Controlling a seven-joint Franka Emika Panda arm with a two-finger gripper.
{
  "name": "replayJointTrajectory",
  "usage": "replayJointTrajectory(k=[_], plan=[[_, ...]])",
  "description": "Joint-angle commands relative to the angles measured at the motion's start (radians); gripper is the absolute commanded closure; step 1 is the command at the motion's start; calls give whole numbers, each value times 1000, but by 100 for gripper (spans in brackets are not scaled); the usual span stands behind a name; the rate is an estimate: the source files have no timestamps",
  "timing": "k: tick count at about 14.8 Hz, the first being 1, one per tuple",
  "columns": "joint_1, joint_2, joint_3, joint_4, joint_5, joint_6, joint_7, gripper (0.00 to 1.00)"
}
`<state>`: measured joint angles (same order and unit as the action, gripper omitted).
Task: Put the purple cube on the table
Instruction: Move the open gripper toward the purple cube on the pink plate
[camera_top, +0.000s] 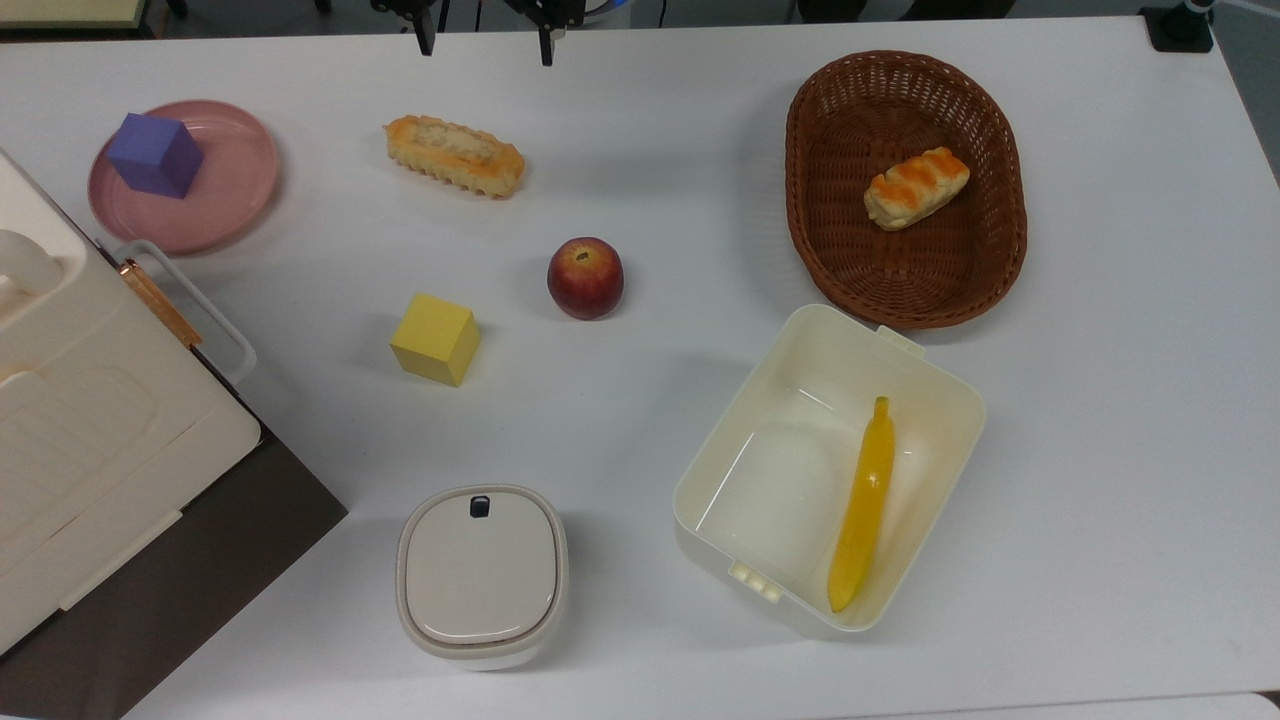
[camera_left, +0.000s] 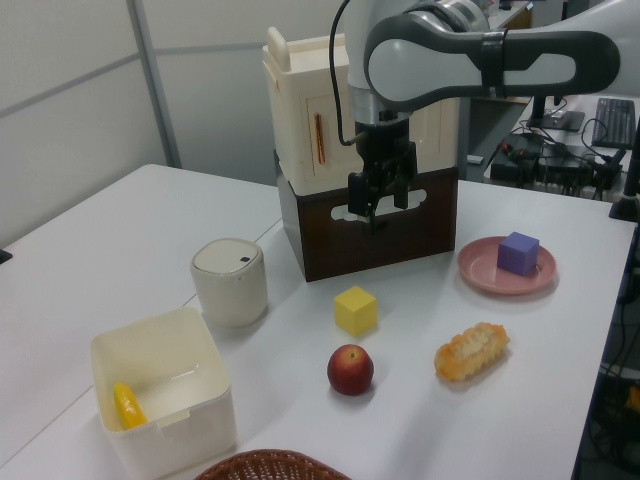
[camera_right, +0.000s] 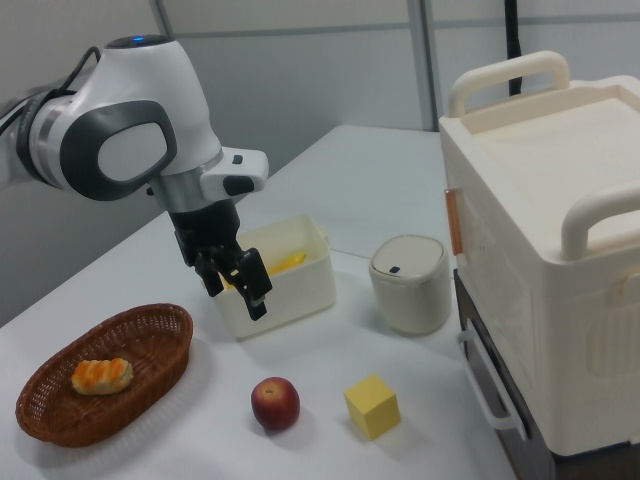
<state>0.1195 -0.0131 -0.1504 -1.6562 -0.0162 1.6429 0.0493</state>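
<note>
On the pink plate the purple cube is untouched; the gripper, apparently open and empty, must be brought over it before any move to the desk.

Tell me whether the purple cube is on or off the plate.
On: the purple cube rests on the pink plate, gripper open above the table.
</note>
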Motion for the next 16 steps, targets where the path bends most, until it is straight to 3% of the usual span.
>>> replayJointTrajectory(k=[1, 7, 13, 14, 16], plan=[[-24, -18, 3, -16, 15, -18, -19, 0], [-138, -16, 2, -17, 7, -11, -155, 0], [-378, 13, 2, -59, -1, 58, -414, 0], [-473, 37, 2, -118, -8, 160, -498, 0], [-535, 93, 2, -142, -53, 222, -535, 0]])
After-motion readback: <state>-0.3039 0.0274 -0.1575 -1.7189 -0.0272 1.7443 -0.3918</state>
